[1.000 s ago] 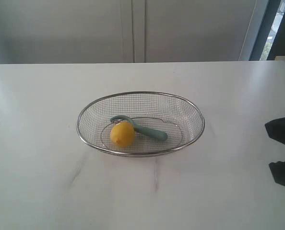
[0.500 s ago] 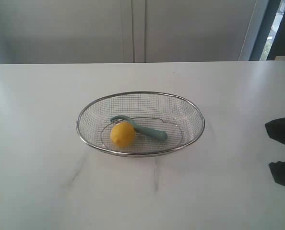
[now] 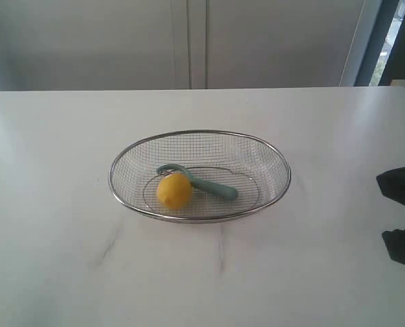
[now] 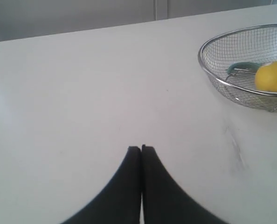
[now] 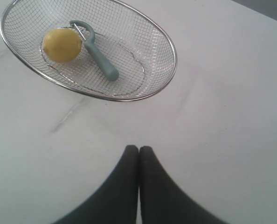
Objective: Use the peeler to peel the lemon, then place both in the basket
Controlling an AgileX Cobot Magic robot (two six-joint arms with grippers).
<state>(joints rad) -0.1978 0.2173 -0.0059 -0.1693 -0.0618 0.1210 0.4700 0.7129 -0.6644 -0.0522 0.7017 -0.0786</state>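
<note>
Lemon [image 3: 174, 191] and peeler [image 3: 213, 187] lie together in basket [image 3: 288, 178]. Left hand [image 4: 141, 148] has pulled clear; it and right hand [image 5: 138, 148] are closed, empty. Task appears finished.

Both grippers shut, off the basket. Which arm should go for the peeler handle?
Right, probably. The peeler lies in the basket with its handle end pointing toward the right gripper. The lemon sits against the blade end, on the side of the left gripper, partly in its way.
</note>
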